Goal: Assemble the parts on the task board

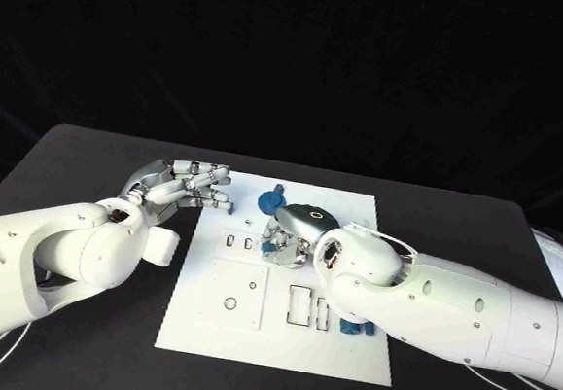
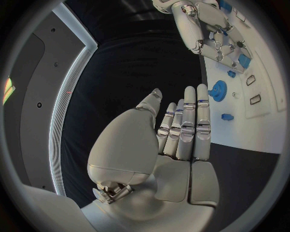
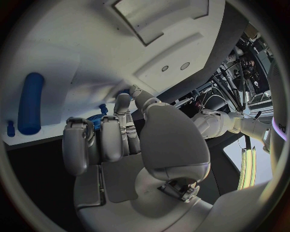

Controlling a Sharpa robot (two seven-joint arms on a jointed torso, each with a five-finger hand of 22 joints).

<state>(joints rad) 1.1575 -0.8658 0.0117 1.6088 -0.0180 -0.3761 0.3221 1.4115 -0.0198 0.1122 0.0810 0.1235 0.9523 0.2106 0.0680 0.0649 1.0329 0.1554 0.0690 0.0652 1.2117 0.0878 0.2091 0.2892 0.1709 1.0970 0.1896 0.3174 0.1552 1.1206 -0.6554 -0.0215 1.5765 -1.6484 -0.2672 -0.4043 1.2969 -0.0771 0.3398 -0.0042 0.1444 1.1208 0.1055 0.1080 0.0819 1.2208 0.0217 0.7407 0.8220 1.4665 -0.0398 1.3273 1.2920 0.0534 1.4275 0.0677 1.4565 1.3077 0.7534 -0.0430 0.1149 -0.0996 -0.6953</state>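
My left hand (image 1: 184, 184) hovers released, fingers straight, at the task board (image 1: 276, 337) 10 o'clock corner; my right hand (image 1: 294, 231) is down at a small blue block in front of the blue gear (image 2: 217, 90) near board's 12 o'clock, grasp can't tell.

Task board (image 1: 276, 337) lying mid-table (image 1: 88, 158); left hand (image 1: 183, 186) hovering at its left edge, right hand (image 1: 298, 232) over its middle.
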